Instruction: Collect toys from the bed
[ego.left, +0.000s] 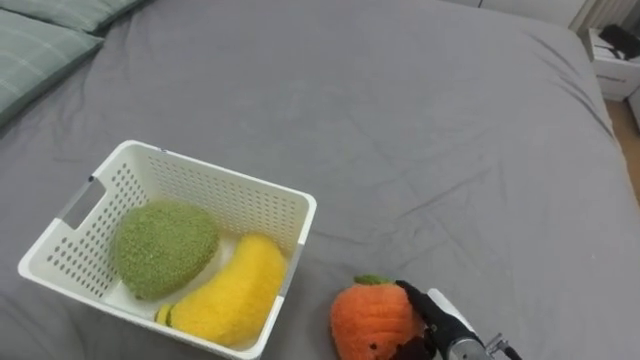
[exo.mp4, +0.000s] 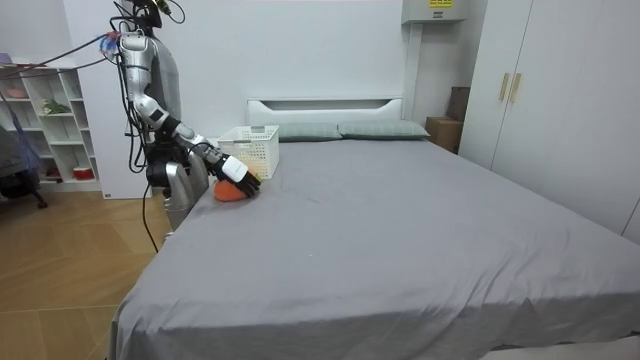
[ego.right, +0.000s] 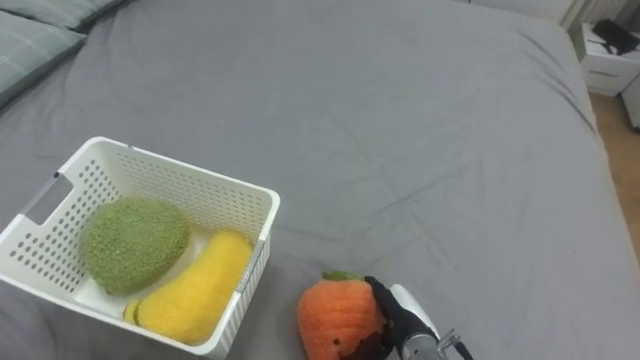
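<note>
One robot hand (ego.left: 428, 318) touches orange toy (ego.left: 370, 320) beside basket (ego.left: 240, 200).

lower edge cuts off orange toy (ego.left: 372, 320) and right hand (ego.left: 428, 318).

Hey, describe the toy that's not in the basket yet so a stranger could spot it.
On the grey bed, find the white basket. Just right of it on the sheet lies the orange plush toy with a green top, the right hand open against its side. Unlike the green toy and yellow toy, it's outside the basket.
</note>
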